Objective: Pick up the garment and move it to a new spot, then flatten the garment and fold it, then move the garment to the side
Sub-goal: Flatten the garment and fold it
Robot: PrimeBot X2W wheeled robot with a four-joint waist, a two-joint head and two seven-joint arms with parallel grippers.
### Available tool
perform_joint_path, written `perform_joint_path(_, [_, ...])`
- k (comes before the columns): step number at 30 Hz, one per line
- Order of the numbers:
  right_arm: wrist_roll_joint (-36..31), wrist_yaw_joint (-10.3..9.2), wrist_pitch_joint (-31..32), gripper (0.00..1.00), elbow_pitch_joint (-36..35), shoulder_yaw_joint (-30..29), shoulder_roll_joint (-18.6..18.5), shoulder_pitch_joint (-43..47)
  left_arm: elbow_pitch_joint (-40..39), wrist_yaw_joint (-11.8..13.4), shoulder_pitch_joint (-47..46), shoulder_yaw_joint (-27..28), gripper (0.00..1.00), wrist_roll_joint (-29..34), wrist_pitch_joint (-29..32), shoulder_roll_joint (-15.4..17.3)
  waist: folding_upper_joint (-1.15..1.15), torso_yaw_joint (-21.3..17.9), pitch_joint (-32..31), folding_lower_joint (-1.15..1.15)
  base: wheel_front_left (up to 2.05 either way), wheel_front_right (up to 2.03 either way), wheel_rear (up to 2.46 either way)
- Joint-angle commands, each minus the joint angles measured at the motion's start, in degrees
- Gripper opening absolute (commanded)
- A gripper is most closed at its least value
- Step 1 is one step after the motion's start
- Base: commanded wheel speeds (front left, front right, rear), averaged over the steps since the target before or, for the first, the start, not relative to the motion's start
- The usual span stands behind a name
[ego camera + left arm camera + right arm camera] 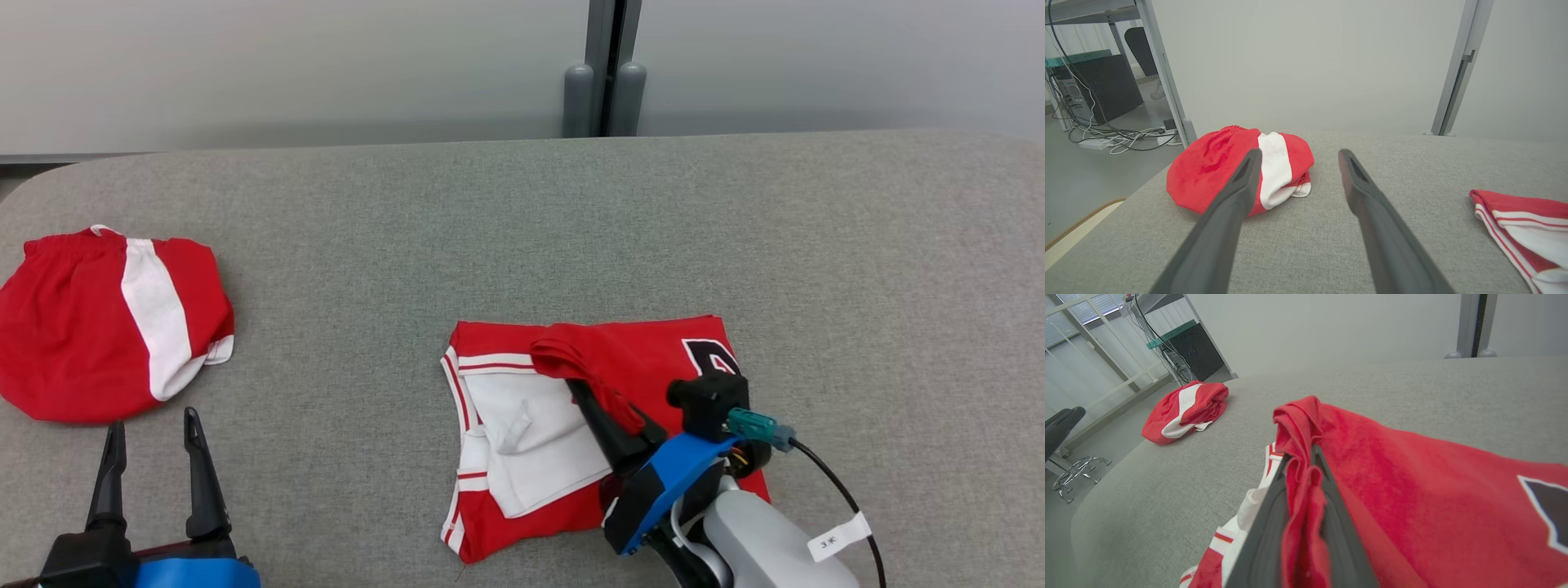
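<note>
Right gripper (pixel 576 385) pinches a bunched fold of the red-and-white jersey garment (pixel 645 351) by the grey fabric desk's (pixel 571 229) front edge; left gripper (pixel 153 422) gapes empty, front-left corner.

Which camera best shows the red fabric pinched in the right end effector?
The right wrist view: close up, the bunched red fabric sits clamped in the right end effector. The head view shows it smaller, from above. The left wrist view catches the garment's striped edge.
</note>
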Motion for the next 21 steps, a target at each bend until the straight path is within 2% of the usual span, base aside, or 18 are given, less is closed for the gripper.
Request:
perform_joint_path(1, [0.78, 0.02, -0.20, 0.00, -0.46, 0.65, 0.02, -0.80, 0.12, 0.10, -0.88, -0.13, 1.00, -0.33, -0.25, -0.04, 0.00, 0.15, 0.16, 0.00, 0.00, 0.00, 0.00])
perform_joint_path(9, [5.32, 0.03, -1.03, 0.00, -1.22, 7.54, 0.02, -3.99, 0.57, 0.24, -1.98, -0.99, 1.00, -0.52, -0.25, -0.04, 0.00, 1.23, 1.12, 0.00, 0.00, 0.00, 0.00])
perform_joint_path(18, [7.94, 0.02, -1.79, 0.00, 3.58, 10.27, 0.02, -7.68, 1.10, 0.50, -2.89, -2.36, 1.00, -1.00, -0.25, -0.04, 0.00, 2.58, 1.92, 0.00, 0.00, 0.00, 0.00])
perform_joint_path(19, [8.06, 0.02, -1.85, 0.44, 4.26, 10.61, 0.01, -7.96, 1.09, 0.62, -2.90, -2.56, 1.00, -1.09, -0.25, -0.04, 0.00, 2.70, 1.99, 0.00, 0.00, 0.00, 0.00])
perform_joint_path(20, [8.38, 0.03, -1.89, 0.95, 4.50, 11.17, 0.06, -8.04, 1.07, 0.71, -2.87, -2.78, 1.00, -1.19, -0.25, -0.05, 0.00, 2.81, 2.03, 0.00, 0.00, 0.00, 0.00])
perform_joint_path(21, [8.71, 0.03, -1.94, 1.00, 4.90, 11.54, 0.04, -8.17, 1.02, 0.88, -2.86, -2.95, 1.00, -1.33, -0.25, -0.04, 0.00, 2.90, 2.08, 0.00, 0.00, 0.00, 0.00])
